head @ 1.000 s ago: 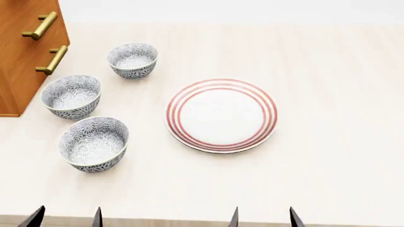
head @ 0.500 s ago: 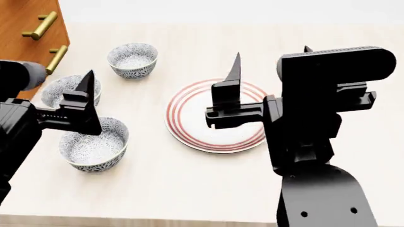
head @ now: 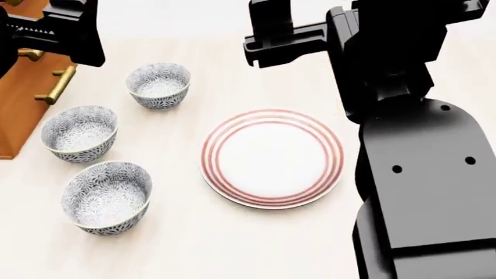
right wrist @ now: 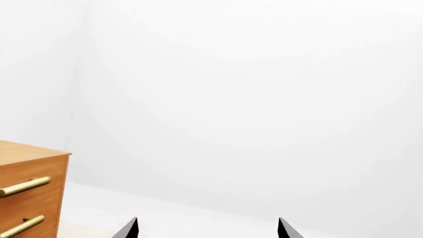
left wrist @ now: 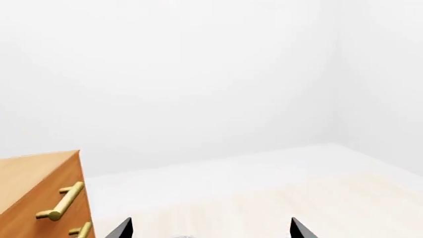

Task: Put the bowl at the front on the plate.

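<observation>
Three patterned bowls stand in a line at the table's left. The bowl at the front [head: 107, 196] is the nearest one, upright and empty. The white plate [head: 272, 158] with red rings lies to its right, bare. My left gripper [left wrist: 210, 232] is held high above the far left, over the cabinet edge, its jaws wide apart with nothing between them. My right gripper [right wrist: 208, 232] is raised above the table beyond the plate, also open and empty. In the head view both grippers' fingertips are cut off at the top edge.
The other two bowls [head: 80, 132] [head: 159, 85] stand behind the front one. A wooden cabinet [head: 20, 110] with brass handles sits at the far left. My right arm [head: 419, 174] covers the right side of the head view.
Both arms have come up from the table's near edge and kept rising, so the grippers now sit at the top of the head view. The bowls and plate have not moved.
</observation>
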